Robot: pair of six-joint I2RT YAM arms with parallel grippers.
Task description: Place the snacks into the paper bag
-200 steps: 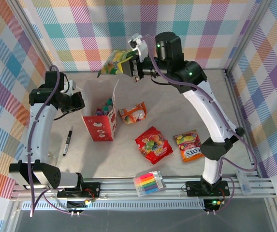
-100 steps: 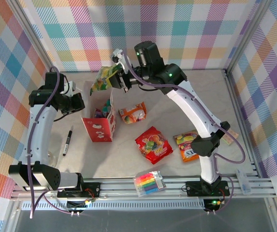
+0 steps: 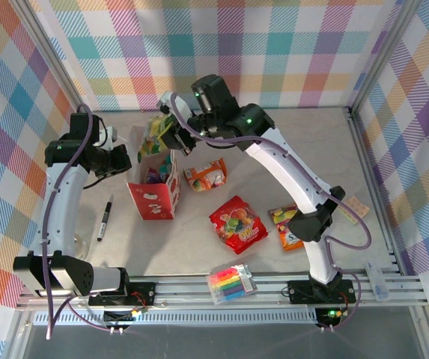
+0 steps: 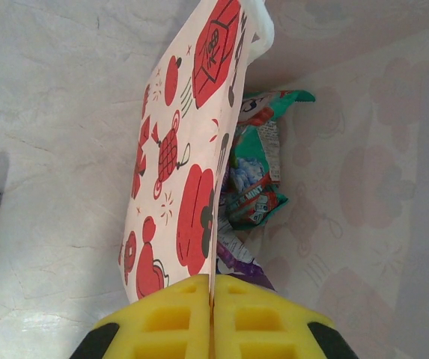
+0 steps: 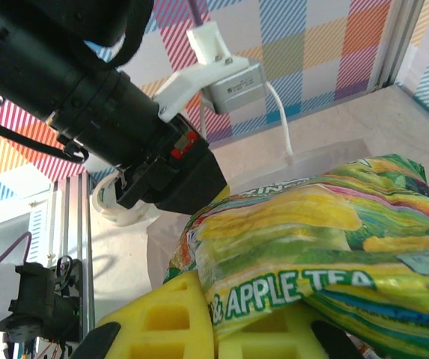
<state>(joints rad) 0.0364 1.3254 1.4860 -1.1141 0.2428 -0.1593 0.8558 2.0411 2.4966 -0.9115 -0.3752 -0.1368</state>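
The right gripper (image 3: 174, 134), clamped on the yellow-green pouch (image 3: 154, 133), holds it above the far rim of the open bag (image 3: 156, 200); the left gripper (image 4: 212, 293) pinches its left wall.

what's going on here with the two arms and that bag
The left gripper is pinching one wall of the upright white-and-red paper gift bag, holding it open. The right gripper grips a glossy yellow-green candy pouch over the bag's opening, not yet released. A teal pouch and a purple pouch lie inside; an orange pouch, a red pouch and an orange-red pouch lie on the grey table.
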